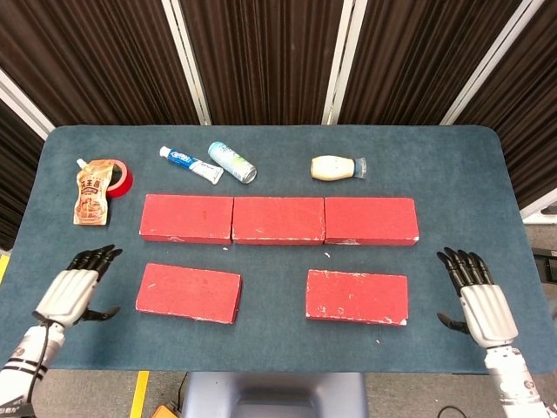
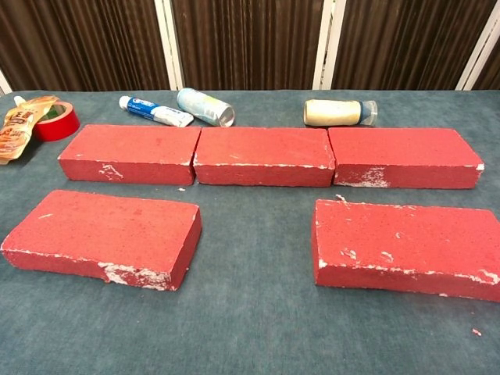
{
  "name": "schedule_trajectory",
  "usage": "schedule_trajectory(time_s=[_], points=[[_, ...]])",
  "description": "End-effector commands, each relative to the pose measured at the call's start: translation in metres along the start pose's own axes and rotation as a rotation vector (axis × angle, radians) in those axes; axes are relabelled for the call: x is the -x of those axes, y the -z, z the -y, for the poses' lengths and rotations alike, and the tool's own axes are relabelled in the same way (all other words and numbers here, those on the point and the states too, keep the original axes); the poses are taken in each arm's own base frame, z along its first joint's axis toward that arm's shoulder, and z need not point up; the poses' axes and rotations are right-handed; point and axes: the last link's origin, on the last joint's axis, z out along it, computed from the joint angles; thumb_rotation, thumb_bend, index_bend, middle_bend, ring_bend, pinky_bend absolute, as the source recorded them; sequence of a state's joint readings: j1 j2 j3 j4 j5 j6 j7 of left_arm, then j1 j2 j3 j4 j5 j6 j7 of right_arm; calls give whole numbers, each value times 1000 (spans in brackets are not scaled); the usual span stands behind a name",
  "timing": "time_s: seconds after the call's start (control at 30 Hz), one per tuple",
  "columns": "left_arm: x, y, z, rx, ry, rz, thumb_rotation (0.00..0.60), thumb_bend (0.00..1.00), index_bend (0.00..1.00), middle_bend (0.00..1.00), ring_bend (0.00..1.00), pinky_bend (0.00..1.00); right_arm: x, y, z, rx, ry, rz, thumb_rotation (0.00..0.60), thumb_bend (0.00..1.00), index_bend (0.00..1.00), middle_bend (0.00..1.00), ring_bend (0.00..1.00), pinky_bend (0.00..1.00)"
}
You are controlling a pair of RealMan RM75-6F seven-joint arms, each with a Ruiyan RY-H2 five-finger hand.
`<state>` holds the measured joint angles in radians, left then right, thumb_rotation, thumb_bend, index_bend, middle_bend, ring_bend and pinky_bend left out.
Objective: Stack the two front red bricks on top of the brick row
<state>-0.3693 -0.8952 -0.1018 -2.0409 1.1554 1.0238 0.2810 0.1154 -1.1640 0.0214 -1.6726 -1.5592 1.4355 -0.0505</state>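
1. Only the head view shows the hands; the chest view shows the bricks' chipped front edges.
2. The left hand (image 1: 74,292) holds nothing, fingers spread, near the table (image 1: 278,344)'s left front edge.
3. Just to its right, apart, lies the left front brick (image 1: 189,293), slightly askew.
4. Beyond both front bricks runs the brick row (image 1: 278,219), end to end.
5. The right front brick (image 1: 357,297) lies left of the right hand (image 1: 481,302), bare cloth between.
6. The right hand is empty, fingers apart, near the right edge.
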Motion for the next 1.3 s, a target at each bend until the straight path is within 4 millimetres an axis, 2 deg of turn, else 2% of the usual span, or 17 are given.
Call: schedule_trajectory(time_s=[0.03,0.13,0.47,1.3], points=[[-12,-8,-32,39,-42,93,600,152,0,0,0,0,0,-1,-1,1,0,4,600,0,79,140,36,0],[-12,-13,-46,49,-52,105,600,0,0,0,0,0,1,-2,-1,-2,1,7,600,0,82,140,36,0],[-3,-26,-87,77,-51,132,600,0,0,0,0,0,3,-3,-2,6,1,13,600,0,84,140,36,0],[36,-58,-117,59,-14,94,600,0,0,0,0,0,4,-4,-2,11,-4,20,600,0,92,140,36,0]])
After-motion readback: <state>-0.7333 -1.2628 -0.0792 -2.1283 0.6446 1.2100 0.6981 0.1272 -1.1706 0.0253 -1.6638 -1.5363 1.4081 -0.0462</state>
